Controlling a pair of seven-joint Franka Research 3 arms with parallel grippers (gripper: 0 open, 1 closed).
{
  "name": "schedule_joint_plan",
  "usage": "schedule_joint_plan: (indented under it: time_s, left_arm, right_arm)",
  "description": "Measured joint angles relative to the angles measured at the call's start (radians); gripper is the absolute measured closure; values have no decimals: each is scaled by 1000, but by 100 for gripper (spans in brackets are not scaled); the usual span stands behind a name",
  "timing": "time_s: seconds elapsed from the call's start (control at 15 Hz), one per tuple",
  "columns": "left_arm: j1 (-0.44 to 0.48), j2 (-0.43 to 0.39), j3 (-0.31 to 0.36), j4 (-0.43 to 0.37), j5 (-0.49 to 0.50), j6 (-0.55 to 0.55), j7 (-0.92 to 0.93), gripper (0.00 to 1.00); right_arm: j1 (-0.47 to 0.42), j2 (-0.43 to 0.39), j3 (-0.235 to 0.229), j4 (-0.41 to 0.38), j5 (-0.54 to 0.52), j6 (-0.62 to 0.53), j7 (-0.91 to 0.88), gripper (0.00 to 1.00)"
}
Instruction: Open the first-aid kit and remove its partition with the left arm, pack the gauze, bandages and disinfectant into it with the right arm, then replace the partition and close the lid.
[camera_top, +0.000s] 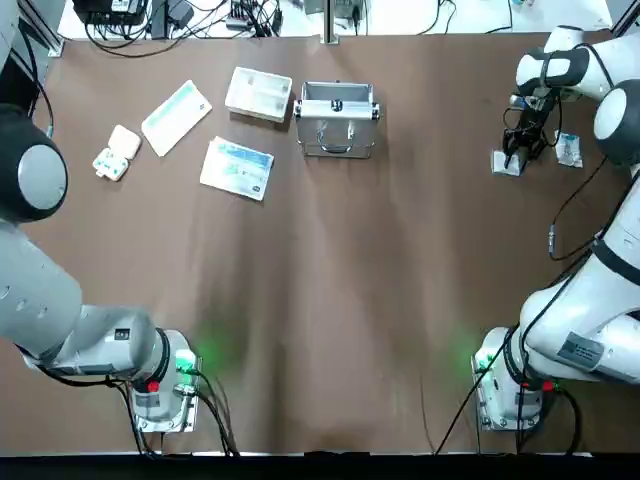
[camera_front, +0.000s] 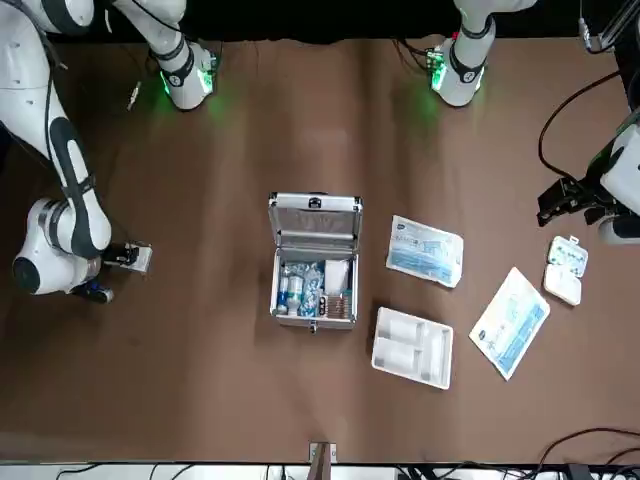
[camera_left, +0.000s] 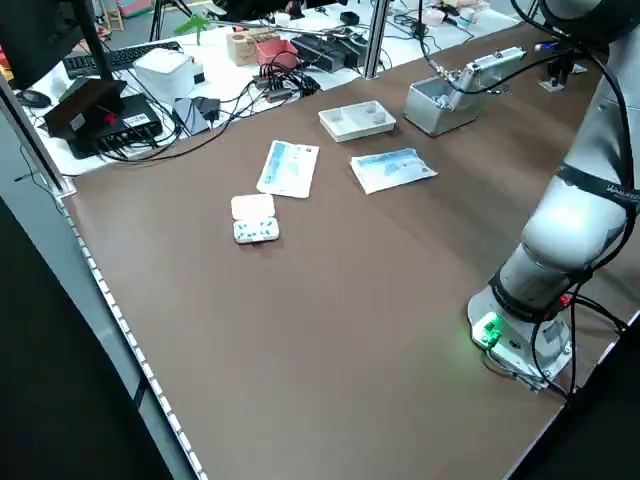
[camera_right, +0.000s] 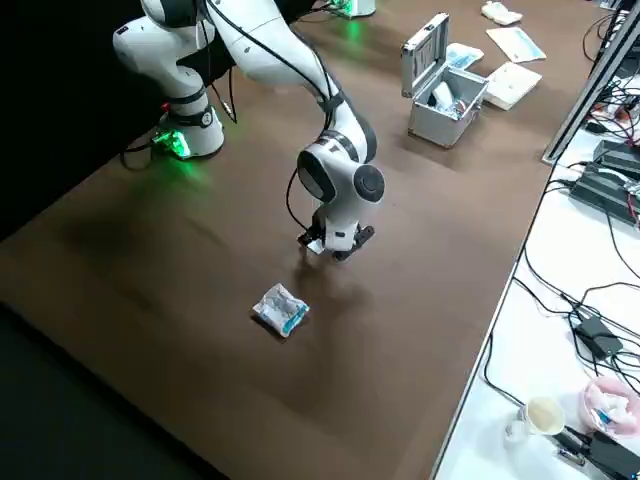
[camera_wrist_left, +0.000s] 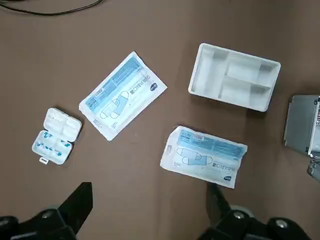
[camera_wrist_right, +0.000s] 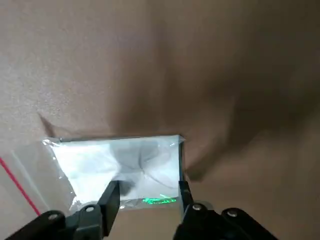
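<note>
The metal first-aid kit (camera_top: 336, 128) stands open at the far middle of the table with its lid (camera_front: 314, 217) upright. Small blue and white items (camera_front: 312, 286) lie inside; I cannot pick out the disinfectant among them. The cream partition (camera_top: 259, 94) lies on the table beside the kit, on the left arm's side. My right gripper (camera_top: 518, 151) is low at the far right, its fingers (camera_wrist_right: 111, 196) gripping a clear gauze packet (camera_wrist_right: 120, 165) flat on the table. A crumpled white and blue packet (camera_top: 568, 150) lies just to the right of it. My left gripper (camera_wrist_left: 150, 191) hangs open, high over the far left.
Two flat blue-printed packets (camera_top: 176, 116) (camera_top: 237, 168) and a small white pill box (camera_top: 117, 152) lie to the left of the partition. Cables and electronics (camera_left: 110, 110) crowd the bench past the far table edge. Both arm bases (camera_top: 160, 385) (camera_top: 510, 385) sit at the near edge.
</note>
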Motion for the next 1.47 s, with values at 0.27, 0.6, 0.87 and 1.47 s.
schedule_joint_plan:
  time_s: [0.27, 0.6, 0.87, 1.47]
  left_arm:
    - [0, 0, 0, -1, 0, 0, 1, 0]
    - [0, 0, 0, -2, 0, 0, 11, 0]
    - [0, 0, 0, -3, 0, 0, 11, 0]
    - [0, 0, 0, -11, 0, 1, 12, 0]
  right_arm:
    - [1, 0, 0, 14, 0, -1, 0, 44]
    - [1, 0, 3, 34, 0, -1, 0, 44]
    - [19, 3, 7, 39, 0, 8, 0, 44]
    - [37, 31, 3, 41, 0, 13, 1, 48]
